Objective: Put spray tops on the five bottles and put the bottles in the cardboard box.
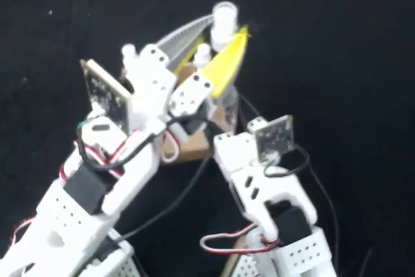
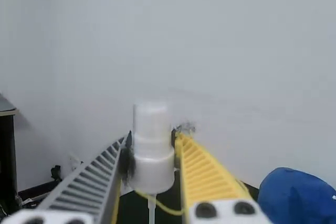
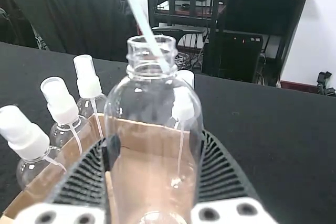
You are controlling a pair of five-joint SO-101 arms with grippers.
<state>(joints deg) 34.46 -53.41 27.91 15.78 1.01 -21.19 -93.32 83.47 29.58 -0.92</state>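
Note:
My left gripper (image 2: pixel 151 139) is shut on a white spray top (image 2: pixel 152 150), held between its grey and yellow fingers with the thin dip tube (image 2: pixel 151 211) hanging down. In the high view that spray top (image 1: pixel 224 17) is up above the cardboard box (image 1: pixel 191 148). My right gripper (image 3: pixel 152 156) is shut on a clear open-necked bottle (image 3: pixel 152 119), upright over the box. The dip tube (image 3: pixel 144 24) slants down into the bottle's neck (image 3: pixel 152 48). Several capped bottles (image 3: pixel 60 103) stand in the cardboard box (image 3: pixel 131 129) behind it.
Black cloth covers the table (image 1: pixel 337 63) around the box. Both arms crowd the middle, with the right arm (image 1: pixel 266 180) close beside the left. A blue object (image 2: pixel 299 192) lies off past the yellow finger. A dark rack (image 3: pixel 184 3) and a desk stand beyond the table.

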